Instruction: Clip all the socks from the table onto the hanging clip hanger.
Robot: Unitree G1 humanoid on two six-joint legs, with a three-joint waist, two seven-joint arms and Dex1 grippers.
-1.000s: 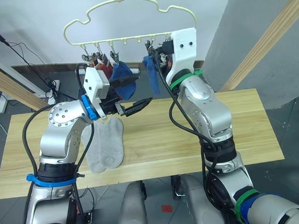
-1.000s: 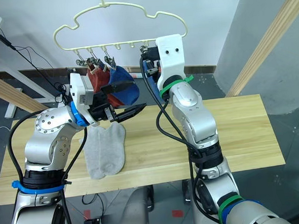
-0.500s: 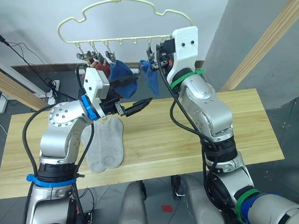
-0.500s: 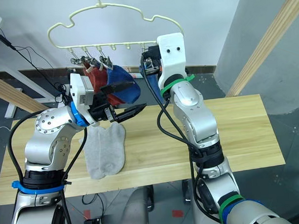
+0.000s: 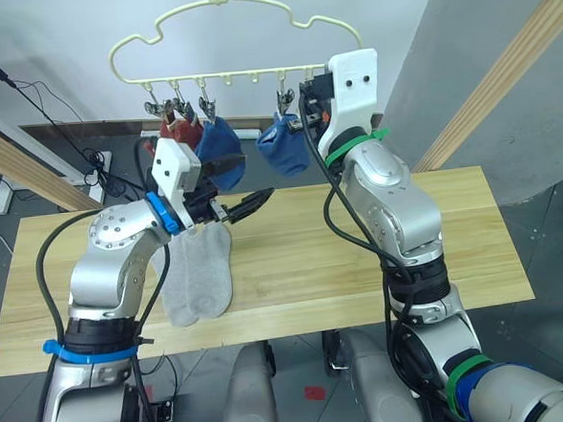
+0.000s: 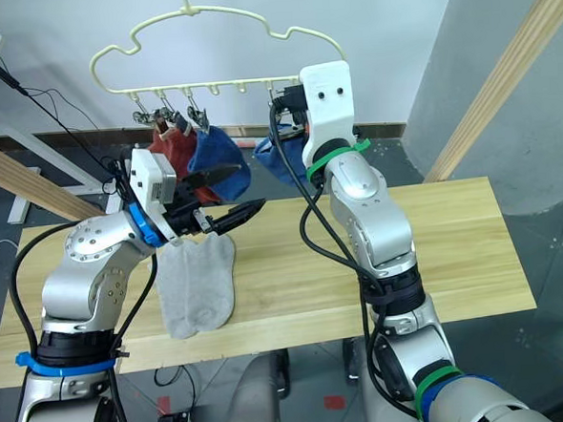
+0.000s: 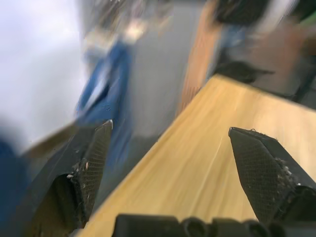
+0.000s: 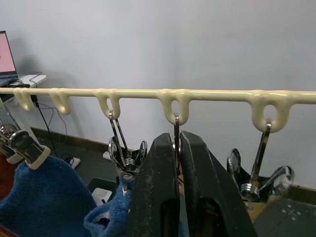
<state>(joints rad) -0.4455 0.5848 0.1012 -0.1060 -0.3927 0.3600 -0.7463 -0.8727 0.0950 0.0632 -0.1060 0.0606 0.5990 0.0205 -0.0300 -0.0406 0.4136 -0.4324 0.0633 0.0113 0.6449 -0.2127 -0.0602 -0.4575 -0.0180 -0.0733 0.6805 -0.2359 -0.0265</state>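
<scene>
The pale yellow clip hanger (image 5: 223,42) hangs above the table's (image 5: 455,239) far edge. From its clips hang two rust red socks (image 5: 173,131), a blue sock (image 5: 218,143) and a second blue sock (image 5: 282,146). Two light grey socks (image 5: 199,273) lie side by side on the table's left half. My left gripper (image 5: 246,180) is open and empty, in the air above the grey socks and just below the first blue sock. My right gripper (image 8: 178,140) is raised to the hanger's bar (image 8: 212,94), shut on a metal clip (image 8: 176,126) beside the second blue sock.
Thick wooden rail beams slant at the right (image 5: 503,73) and the left (image 5: 20,160). A grey wall stands behind the hanger. Cables (image 5: 55,100) run over the floor at the far left. Bare clips (image 8: 261,177) hang beside my right gripper.
The second blue sock has gone from hanging long to a bunched shape under its clip. My left gripper has sunk slightly to the left. The hanger has swung a little.
</scene>
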